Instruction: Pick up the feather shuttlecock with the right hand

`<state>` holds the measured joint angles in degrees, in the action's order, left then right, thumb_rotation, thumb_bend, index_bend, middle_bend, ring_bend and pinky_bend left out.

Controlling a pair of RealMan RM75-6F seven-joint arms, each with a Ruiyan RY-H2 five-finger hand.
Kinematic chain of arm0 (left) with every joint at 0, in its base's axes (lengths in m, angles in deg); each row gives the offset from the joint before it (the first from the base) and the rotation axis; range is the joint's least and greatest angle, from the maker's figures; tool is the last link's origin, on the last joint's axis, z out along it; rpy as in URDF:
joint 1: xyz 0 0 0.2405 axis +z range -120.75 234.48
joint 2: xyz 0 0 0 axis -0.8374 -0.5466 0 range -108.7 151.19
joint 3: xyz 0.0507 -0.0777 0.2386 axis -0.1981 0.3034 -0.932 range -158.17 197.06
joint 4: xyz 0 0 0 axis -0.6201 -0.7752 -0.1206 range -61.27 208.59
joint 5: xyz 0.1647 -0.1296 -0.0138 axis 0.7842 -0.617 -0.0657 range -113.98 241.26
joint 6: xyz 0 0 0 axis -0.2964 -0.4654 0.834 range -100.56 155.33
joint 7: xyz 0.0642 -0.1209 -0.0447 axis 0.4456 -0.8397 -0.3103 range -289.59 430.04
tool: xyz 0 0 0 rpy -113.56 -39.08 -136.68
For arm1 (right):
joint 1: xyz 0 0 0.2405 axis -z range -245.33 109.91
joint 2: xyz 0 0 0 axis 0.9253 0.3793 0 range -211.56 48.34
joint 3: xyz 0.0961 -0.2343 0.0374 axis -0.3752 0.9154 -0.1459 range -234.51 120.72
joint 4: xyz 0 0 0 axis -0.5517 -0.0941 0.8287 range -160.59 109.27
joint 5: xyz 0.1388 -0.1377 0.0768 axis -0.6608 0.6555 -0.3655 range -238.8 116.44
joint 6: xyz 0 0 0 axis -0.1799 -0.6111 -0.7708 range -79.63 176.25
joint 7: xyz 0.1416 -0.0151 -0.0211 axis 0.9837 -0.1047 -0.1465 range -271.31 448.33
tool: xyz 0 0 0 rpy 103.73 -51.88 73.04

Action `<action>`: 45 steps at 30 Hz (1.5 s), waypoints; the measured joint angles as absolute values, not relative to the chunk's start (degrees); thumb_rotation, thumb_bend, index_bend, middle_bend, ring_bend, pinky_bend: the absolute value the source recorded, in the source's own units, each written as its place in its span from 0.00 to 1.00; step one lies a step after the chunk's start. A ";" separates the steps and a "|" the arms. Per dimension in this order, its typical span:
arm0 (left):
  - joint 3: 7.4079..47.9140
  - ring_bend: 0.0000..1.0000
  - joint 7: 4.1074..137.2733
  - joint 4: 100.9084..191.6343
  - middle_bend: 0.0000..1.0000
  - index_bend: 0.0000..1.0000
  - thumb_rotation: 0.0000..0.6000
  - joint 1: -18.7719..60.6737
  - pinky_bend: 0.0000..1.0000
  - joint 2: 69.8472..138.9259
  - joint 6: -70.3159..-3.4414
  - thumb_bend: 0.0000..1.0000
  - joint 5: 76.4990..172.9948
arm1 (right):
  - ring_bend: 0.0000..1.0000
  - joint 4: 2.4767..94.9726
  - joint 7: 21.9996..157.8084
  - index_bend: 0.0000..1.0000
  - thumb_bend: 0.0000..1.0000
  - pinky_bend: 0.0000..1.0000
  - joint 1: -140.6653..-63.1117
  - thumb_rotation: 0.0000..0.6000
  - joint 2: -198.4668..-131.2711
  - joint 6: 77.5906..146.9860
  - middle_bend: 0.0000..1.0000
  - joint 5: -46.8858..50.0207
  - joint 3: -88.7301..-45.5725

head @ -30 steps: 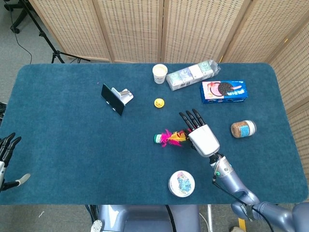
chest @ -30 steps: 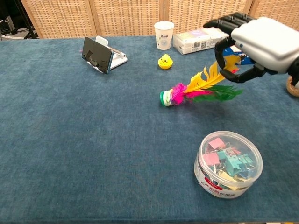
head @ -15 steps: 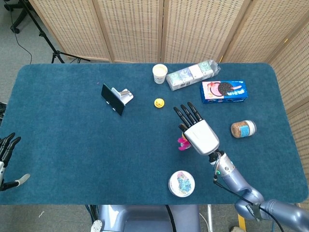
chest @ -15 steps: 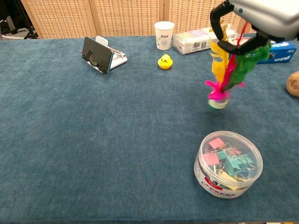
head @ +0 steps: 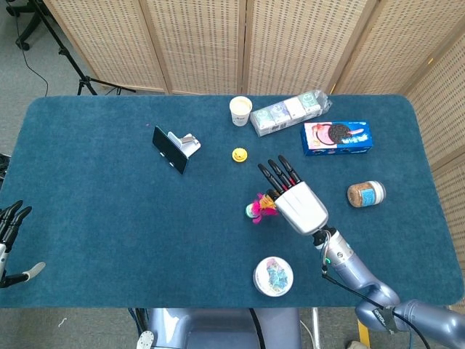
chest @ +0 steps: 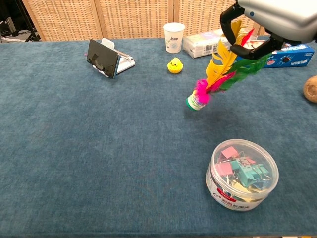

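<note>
My right hand (chest: 270, 22), at the upper right of the chest view, pinches the feather shuttlecock (chest: 214, 79) by its feathers; it hangs tilted, base down-left, lifted off the blue counter (chest: 99, 148). My left hand (head: 9, 225) sits at the head view's lower left edge, fingers spread and holding nothing.

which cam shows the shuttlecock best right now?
Chest view. The feather shuttlecock shows from the side, yellow, pink and green feathers gripped by the right hand, base hanging off the table. In the head view, the hand hides most of it; only its pink feathers, some yellow and the base peek out.
</note>
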<state>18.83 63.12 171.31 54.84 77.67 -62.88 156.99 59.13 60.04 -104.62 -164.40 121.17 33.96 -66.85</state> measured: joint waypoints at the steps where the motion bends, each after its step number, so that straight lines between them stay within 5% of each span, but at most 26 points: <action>1: 18.84 0.00 63.11 171.30 0.00 0.00 1.00 54.84 0.00 77.67 -62.86 0.00 156.96 | 0.00 58.90 60.15 0.66 0.66 0.00 -104.56 1.00 -164.65 121.41 0.09 34.25 -66.59; 17: 18.79 0.00 63.21 171.31 0.00 0.00 1.00 54.84 0.00 77.71 -62.83 0.00 156.99 | 0.00 55.45 60.94 0.63 0.62 0.00 -103.69 1.00 -169.35 123.07 0.09 36.82 -63.47; 20: 18.82 0.00 63.05 171.29 0.00 0.00 1.00 54.87 0.00 77.67 -62.93 0.00 156.95 | 0.00 54.88 60.70 0.37 0.53 0.00 -103.66 1.00 -170.05 122.92 0.07 36.90 -63.13; 21: 18.83 0.00 62.92 171.28 0.00 0.00 1.00 54.88 0.00 77.64 -62.96 0.00 156.94 | 0.00 54.83 60.77 0.23 0.41 0.00 -103.63 1.00 -170.17 122.92 0.04 36.94 -63.01; 24: 18.87 0.00 62.66 171.20 0.00 0.00 1.00 54.90 0.00 77.57 -63.04 0.00 156.89 | 0.00 55.36 61.05 0.01 0.06 0.00 -103.41 1.00 -170.07 122.66 0.00 36.79 -62.63; 33: 18.83 0.00 62.58 171.14 0.00 0.00 1.00 54.87 0.00 77.52 -63.02 0.00 157.02 | 0.00 63.64 56.59 0.00 0.00 0.00 -102.28 1.00 -167.14 122.96 0.00 35.88 -63.08; 45: 18.73 0.00 62.33 171.13 0.00 0.00 1.00 55.17 0.00 77.41 -63.91 0.00 157.66 | 0.00 73.71 62.53 0.00 0.00 0.00 -98.95 1.00 -154.78 127.76 0.00 36.56 -64.20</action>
